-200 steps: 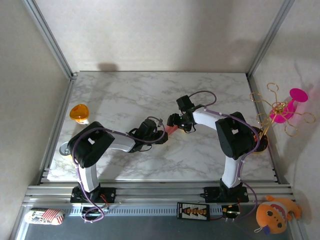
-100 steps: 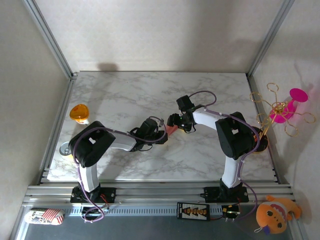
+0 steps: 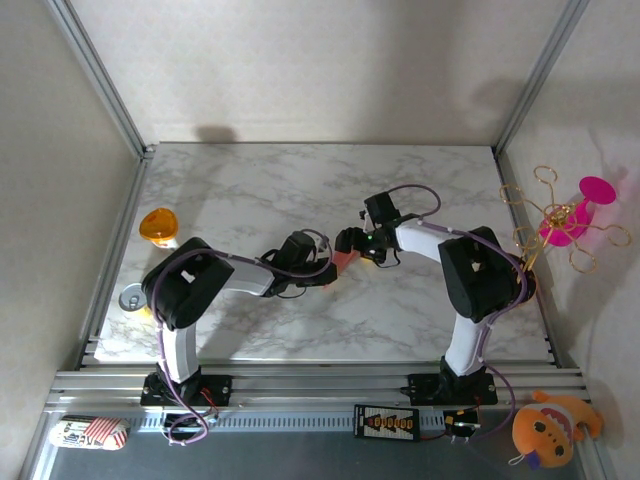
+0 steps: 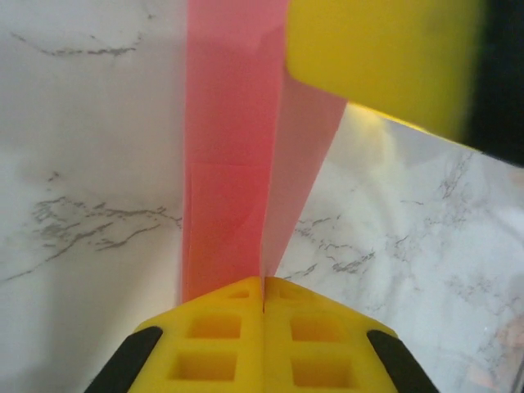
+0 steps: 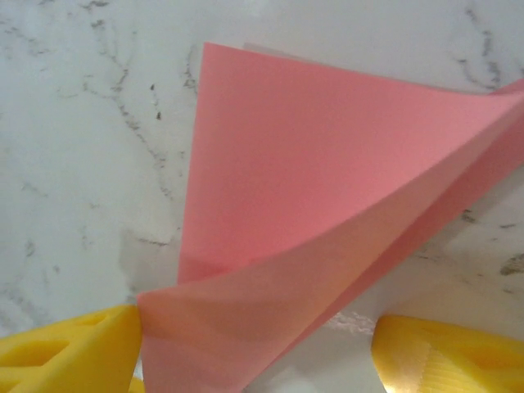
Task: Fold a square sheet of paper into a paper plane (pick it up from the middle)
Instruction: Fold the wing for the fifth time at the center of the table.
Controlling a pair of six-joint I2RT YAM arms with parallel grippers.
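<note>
While the two arms meet tip to tip at mid-desk, the left gripper (image 3: 328,268) has its fingers pressed together on one end of the thin salmon-pink sheet of paper (image 3: 344,260), and the right gripper (image 3: 350,243) sits just beside it, on the sheet's far side

Left wrist view:
- left gripper (image 4: 263,282): ribbed yellow fingers (image 4: 217,336) flush against each other, no gap
- the paper (image 4: 229,147) comes out of the seam as two layers – a broad left panel and a narrower right flap – joined at a crease that runs into the pinch
- the sheet hangs above the white, grey-veined marble desk (image 4: 82,123)
- one blurred yellow finger (image 4: 381,57) of the other arm overlaps the top of the right flap; contact cannot be told

Right wrist view:
- right gripper (image 5: 258,352): spread wide, the folded sheet (image 5: 278,188) between its fingers
- lower-left finger (image 5: 65,348) touches the sheet's lower corner; lower-right finger (image 5: 450,356) stands apart from it, marble showing in the gap
- upper panel flat, lower layer curling towards the camera

Elsewhere, top view:
- orange round disc (image 3: 158,226) at the desk's left edge, well apart from the grippers
- magenta flower-like toy with gold wire loops (image 3: 572,218) beyond the right edge
- orange plush toy (image 3: 545,425) at the near right corner, below the rail
</note>
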